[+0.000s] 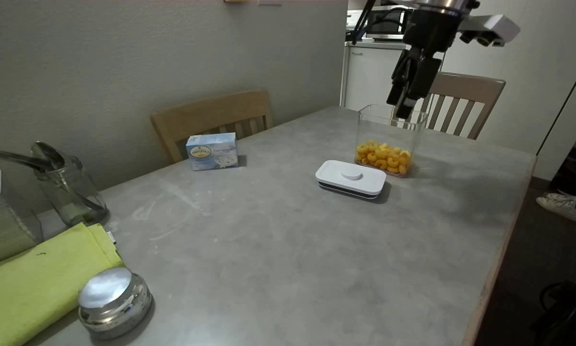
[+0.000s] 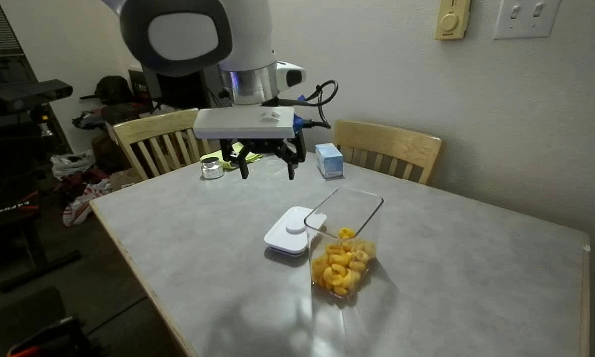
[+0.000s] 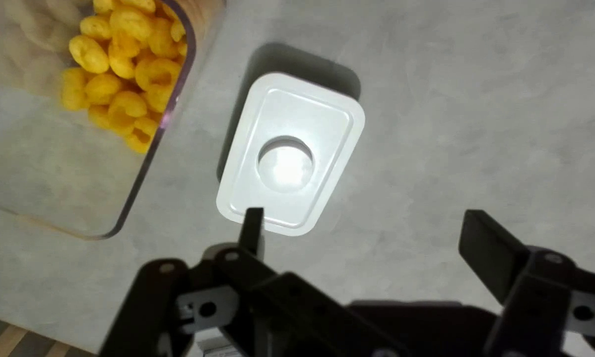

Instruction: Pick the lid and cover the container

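Fingers stand wide apart in the wrist view, with the table and the near end of the lid showing between them; one tip overlaps that end as seen from there. In an exterior view the gripper hangs above the table on its arm, fingers pointing down, tips well apart from lid and table alike. The lid lies flat on the table, white, its round knob facing up, a dark band visible under its edge. Just beside it stands the tub, upright, lid off, a strip of table showing between the two in the wrist view. Clear walls let the yellow pieces show, heaped in the lower part of the tub. Seen in an exterior view, the tub stands in front of one corner of the lid. Farther along the table are a blue box, near the edge by a wooden chair, then a jar with cutlery in it, a folded yellow-green cloth and, right by the cloth, a shiny tin; whether those two touch I cannot tell
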Robot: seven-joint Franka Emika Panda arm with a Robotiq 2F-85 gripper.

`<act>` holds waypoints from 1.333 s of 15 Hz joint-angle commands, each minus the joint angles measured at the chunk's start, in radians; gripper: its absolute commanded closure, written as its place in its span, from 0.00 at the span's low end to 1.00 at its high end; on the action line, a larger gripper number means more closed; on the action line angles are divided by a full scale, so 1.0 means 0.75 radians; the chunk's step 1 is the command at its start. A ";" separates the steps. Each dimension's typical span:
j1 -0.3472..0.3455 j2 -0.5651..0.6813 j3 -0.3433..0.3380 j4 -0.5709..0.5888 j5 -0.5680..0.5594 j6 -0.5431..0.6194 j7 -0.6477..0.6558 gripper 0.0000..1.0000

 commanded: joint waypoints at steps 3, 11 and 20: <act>-0.117 0.267 0.092 0.263 -0.224 -0.126 0.066 0.00; -0.199 0.381 0.195 0.331 -0.290 -0.075 0.071 0.00; -0.123 0.386 0.157 0.303 -0.561 -0.089 0.718 0.00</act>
